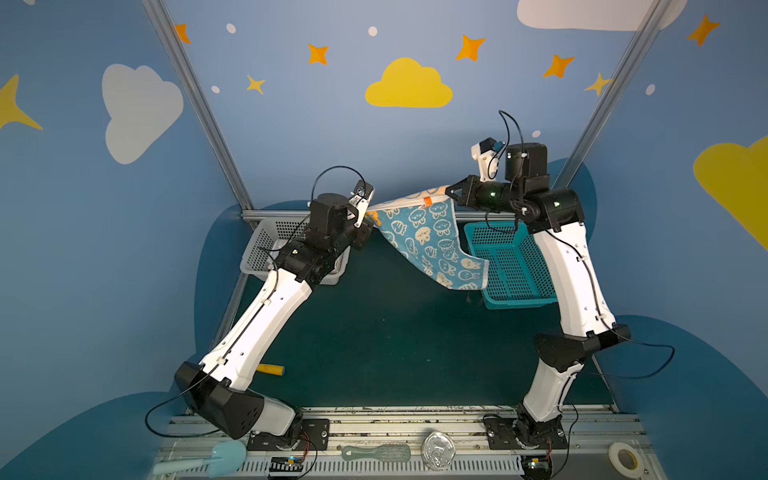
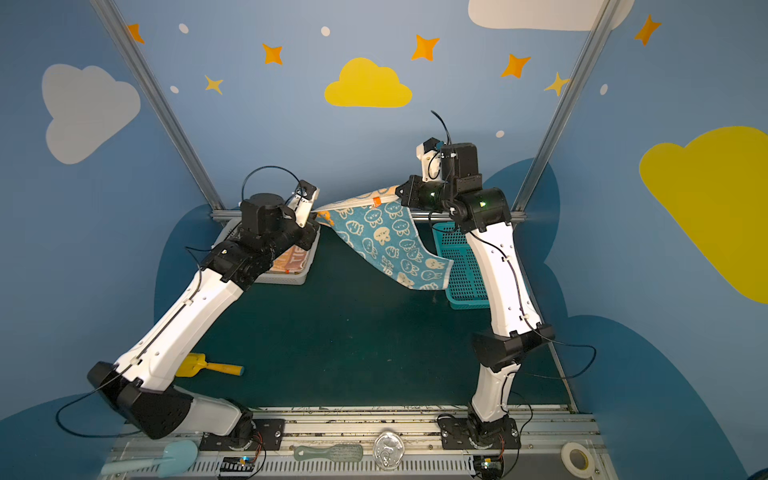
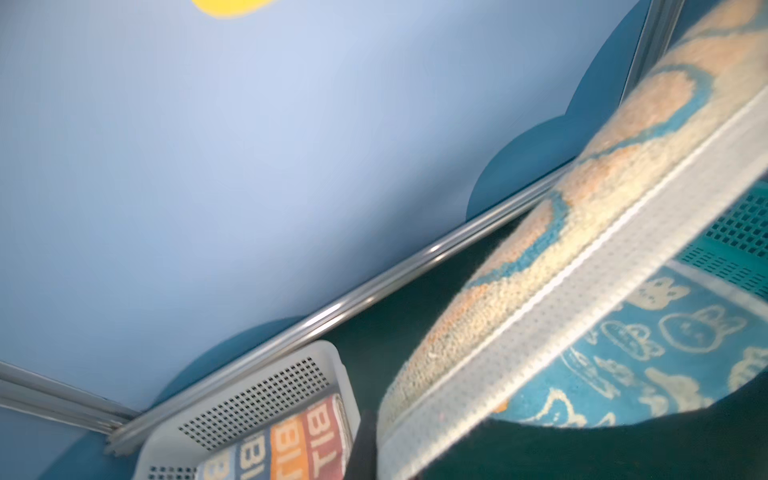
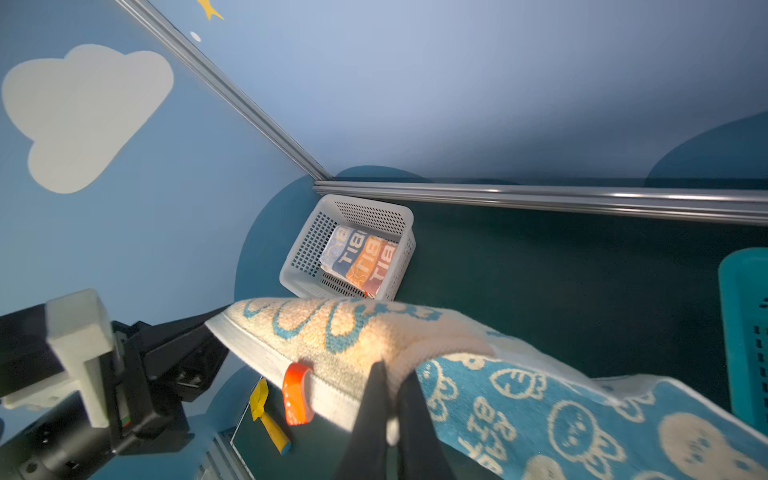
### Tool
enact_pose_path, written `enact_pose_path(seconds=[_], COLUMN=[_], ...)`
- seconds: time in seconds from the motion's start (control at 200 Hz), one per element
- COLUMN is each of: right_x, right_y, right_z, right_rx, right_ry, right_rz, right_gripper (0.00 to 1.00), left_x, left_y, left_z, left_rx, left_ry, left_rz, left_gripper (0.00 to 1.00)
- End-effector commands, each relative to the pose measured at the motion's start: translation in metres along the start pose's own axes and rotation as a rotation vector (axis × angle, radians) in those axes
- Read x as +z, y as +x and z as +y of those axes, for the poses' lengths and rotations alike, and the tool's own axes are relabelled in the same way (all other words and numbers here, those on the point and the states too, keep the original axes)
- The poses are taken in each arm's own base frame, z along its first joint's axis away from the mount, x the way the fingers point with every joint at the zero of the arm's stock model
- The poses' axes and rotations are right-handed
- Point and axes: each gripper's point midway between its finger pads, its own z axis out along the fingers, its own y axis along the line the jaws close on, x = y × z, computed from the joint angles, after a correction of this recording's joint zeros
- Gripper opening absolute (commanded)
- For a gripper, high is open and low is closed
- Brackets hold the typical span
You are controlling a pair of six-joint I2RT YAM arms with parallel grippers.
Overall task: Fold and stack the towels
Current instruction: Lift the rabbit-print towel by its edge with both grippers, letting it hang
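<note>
Held item: blue towel (image 1: 432,241), bunny print; held clear of the table (image 1: 374,340) at the far side, between the two baskets; I see it so in both top views
Left gripper (image 1: 366,214): fingers closed on the towel's left top corner; in the left wrist view the white hem runs straight into them
Right gripper (image 4: 390,401): fingers pinched together on the same top edge, just beside the orange tag (image 4: 297,392)
Long axis: the gripped edge runs left to right between the grippers; its right end sits somewhat higher; it looks taut
Hang: the body drops from that edge toward the near side and slants right; its free lower corner shows in front of the teal basket (image 1: 515,270); whether it touches anything I cannot tell
Other towel: lettered towel (image 4: 361,259) lies folded in the white basket (image 4: 316,245), beside the left arm
Nearer arm: neither; each holds one end
Judgement: the lay-down turns on the free edge trailing on the near side; I would lower both ends together over open table; the skewed hang risks a crooked lay
</note>
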Motion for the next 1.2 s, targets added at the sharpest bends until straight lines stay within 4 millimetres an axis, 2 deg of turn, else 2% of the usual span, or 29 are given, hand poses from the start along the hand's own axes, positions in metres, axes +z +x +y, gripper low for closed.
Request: enact_pose_path(seconds=[0.0,0.105,0.2,0.501,0.591,0.691,0.776,0.861,1.021,1.191], right_x=[-0.041,-0.066,-0.09,-0.144,-0.15,-0.147,-0.136,-0.116,-0.059,0.015], right_y=[-0.009,-0.008,-0.004,0.033,0.047,0.057,0.057,0.054,0.052,0.063], right_z=[-0.013,-0.004,0.004,0.021,0.023,0.02,0.012,-0.002,-0.039,-0.095], right_rx=[-0.031,-0.05,-0.067,-0.123,-0.127,-0.114,-0.101,-0.084,-0.009,0.084], right_ry=[0.114,0.115,0.11,0.076,0.057,0.051,0.074,0.114,0.158,0.2], right_rz=[-0.058,-0.085,-0.114,-0.118,-0.091,-0.064,-0.046,-0.019,0.075,0.19], right_gripper=[0.0,0.0,0.0,0.0,0.0,0.0,0.0,0.0,0.0,0.0], left_x=[-0.043,-0.075,-0.105,-0.196,-0.212,-0.215,-0.201,-0.171,-0.086,0.018], left_y=[-0.015,-0.031,-0.036,-0.026,-0.02,-0.02,-0.023,-0.025,-0.014,0.026], left_z=[0.043,0.048,0.049,0.046,0.041,0.04,0.04,0.039,0.045,0.048], left_rx=[0.068,0.054,0.034,-0.037,-0.075,-0.104,-0.092,-0.034,0.051,0.037], left_ry=[-0.153,-0.152,-0.141,-0.102,-0.064,-0.049,-0.06,-0.084,-0.114,-0.075], left_rz=[-0.017,-0.081,-0.119,-0.169,-0.173,-0.166,-0.153,-0.121,-0.006,0.121], left_gripper=[0.03,0.03,0.03,0.03,0.03,0.03,0.03,0.03,0.03,0.03])
